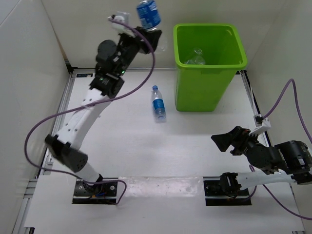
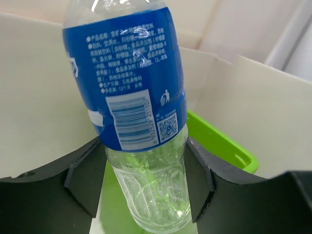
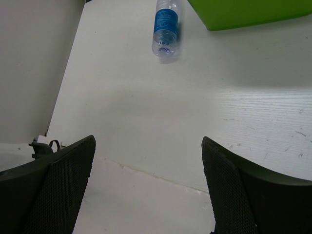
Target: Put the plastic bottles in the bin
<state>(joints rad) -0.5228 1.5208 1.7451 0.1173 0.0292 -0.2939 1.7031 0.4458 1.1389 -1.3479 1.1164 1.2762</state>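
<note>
Bottle (image 1: 158, 103) lying on white table (image 1: 146, 151), white walls (image 1: 29, 48)

I see bright, even light from above on the white table (image 1: 195, 151). The bin (image 1: 209, 92) drops a soft grey shadow on the table beside it. Small white glare spots shine on the bottle (image 2: 129, 73) in my left wrist view. Most things look sharp, but my left arm and the bottle it holds are blurred by motion in the top view.

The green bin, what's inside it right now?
Clear plastic, seemingly an unlabelled bottle, lies at the bottom of the lime-green bin. The near wall hides part of the floor, so more could be there.
</note>
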